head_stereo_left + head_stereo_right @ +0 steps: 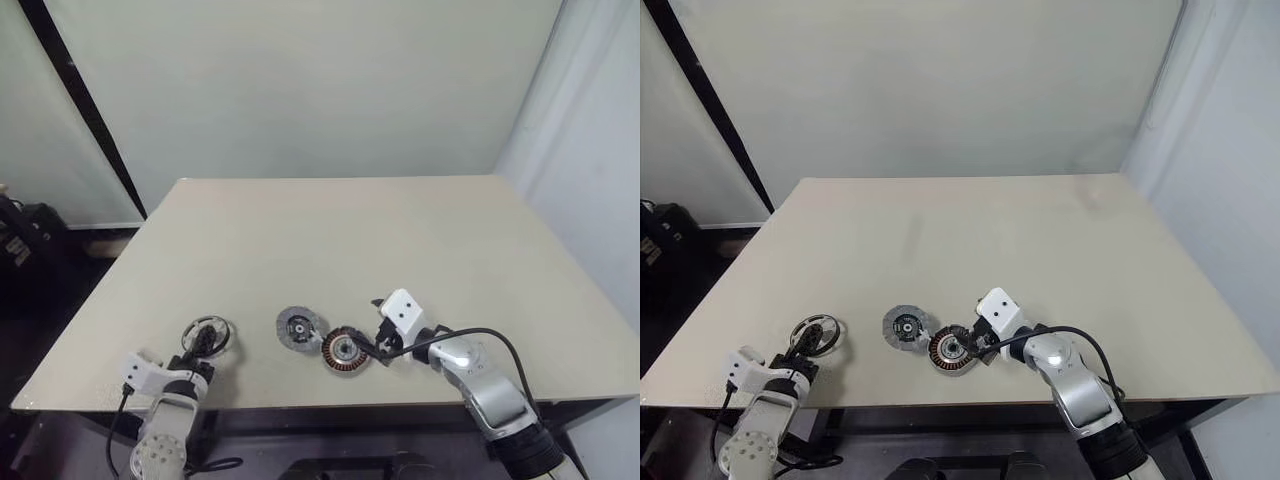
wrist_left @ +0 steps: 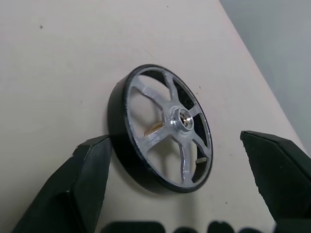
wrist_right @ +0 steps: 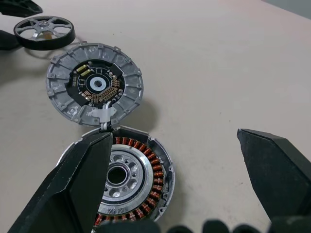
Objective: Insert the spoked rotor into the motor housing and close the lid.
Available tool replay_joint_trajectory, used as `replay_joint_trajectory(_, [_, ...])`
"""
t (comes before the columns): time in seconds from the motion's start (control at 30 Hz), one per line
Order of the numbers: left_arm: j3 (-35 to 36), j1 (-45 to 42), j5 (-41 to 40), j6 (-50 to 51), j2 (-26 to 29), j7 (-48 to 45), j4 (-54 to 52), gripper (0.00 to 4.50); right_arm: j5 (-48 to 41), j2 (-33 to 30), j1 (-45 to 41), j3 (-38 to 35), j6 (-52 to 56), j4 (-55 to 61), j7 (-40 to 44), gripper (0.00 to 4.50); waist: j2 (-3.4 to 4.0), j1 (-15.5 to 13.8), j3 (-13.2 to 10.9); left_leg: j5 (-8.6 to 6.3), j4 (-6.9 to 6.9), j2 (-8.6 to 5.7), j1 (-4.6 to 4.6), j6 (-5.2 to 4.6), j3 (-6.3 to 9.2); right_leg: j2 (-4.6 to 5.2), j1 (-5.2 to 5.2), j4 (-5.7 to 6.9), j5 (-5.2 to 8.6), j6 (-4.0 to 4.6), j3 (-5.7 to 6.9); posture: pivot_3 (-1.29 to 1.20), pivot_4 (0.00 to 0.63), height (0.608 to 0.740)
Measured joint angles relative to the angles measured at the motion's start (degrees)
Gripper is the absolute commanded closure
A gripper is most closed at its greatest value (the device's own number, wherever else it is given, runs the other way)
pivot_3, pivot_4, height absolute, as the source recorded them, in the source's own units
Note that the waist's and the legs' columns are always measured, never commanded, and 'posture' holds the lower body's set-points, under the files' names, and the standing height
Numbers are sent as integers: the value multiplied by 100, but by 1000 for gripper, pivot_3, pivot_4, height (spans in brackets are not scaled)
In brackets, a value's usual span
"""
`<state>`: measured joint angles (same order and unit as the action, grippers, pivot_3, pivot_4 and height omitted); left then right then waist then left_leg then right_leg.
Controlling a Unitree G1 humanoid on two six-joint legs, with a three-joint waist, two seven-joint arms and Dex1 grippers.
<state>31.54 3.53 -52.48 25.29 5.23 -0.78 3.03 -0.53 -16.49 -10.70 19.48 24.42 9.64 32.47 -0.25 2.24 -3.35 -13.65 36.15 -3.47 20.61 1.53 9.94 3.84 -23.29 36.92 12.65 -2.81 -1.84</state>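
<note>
Copper-wound motor housing [image 3: 127,180] beside lid [image 3: 95,83], spoked rotor [image 2: 163,128] apart (both tools [image 2: 180,194] [image 3: 175,194] released).

Both arms reach forward low, left claw [image 2: 180,194] and right claw [image 3: 170,194] each spread wide, gripping nothing.
</note>
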Motion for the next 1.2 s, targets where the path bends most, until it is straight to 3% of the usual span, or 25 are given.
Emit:
replay_joint_trajectory(0.27, [27,8,15,-5,-3,-47,86,3453,3,-25,24,-30,12,10,-54,0,-4,-2,2,0,1,0,0,0,0,0,1,0,0,0,0,0,0,740])
replay_joint_trajectory(0.4, [47,-53,-184,29,-2,-221,-152,4160,7,-30,28,-33,11,12,-70,0,-1,-9,6,0,1,4,-8,1,-6,0,7,1,0,1,-1,0,0,740])
replay_joint_trajectory(0.63, [220,304,-918,483,6,-616,-295,4224,11,-73,43,-60,-29,7,-114,0,-4,43,6,-2,0,1,1,0,-3,2,0,-1,0,1,-1,0,0,740])
replay_joint_trajectory(0.87, [319,571,-2542,1163,-56,-1262,-996,4224,66,-248,87,-118,-199,-135,-149,0,-19,-1,4,-4,4,2,4,2,0,3,2,-3,1,2,1,0,0,740])
replay_joint_trajectory(1.2, [-496,383,-3702,2096,177,-1422,-1340,4224,261,-483,281,-168,-258,-394,-228,0,-19,-43,4,-2,5,1,3,0,-5,0,2,-4,1,2,-3,0,0,740])
